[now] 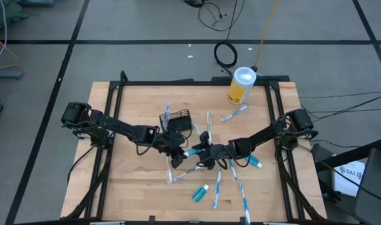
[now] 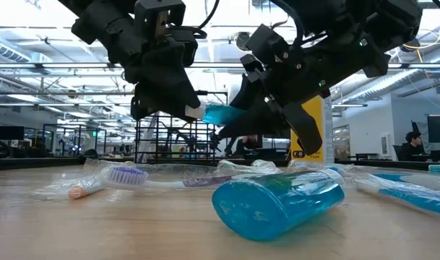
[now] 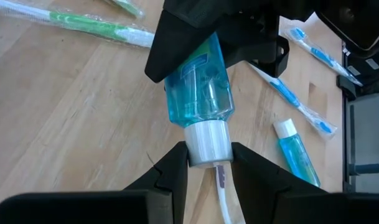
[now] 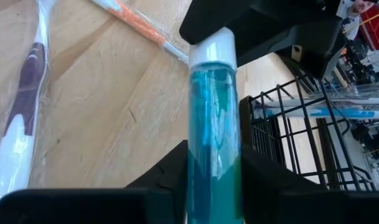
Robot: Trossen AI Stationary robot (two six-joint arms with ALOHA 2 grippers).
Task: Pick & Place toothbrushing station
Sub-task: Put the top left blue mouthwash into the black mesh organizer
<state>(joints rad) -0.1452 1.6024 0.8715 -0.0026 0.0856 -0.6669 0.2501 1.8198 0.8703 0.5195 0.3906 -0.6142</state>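
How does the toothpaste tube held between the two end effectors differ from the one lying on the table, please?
The held toothpaste tube is up in the air, gripped at its white cap by the left end effector and at its body by the right end effector. The loose toothpaste tube lies flat on the table, untouched. Both are teal with white caps.

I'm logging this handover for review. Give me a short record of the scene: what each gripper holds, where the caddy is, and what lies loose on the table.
left gripper: shut on the white cap of the toothpaste tube, above the table
right gripper: shut on the same tube's body
caddy: black wire, at mid table beside the grippers, one toothbrush in it
second tube: lying near the front edge
loose toothbrushes: scattered, wrapped
yellow canister: at the back edge
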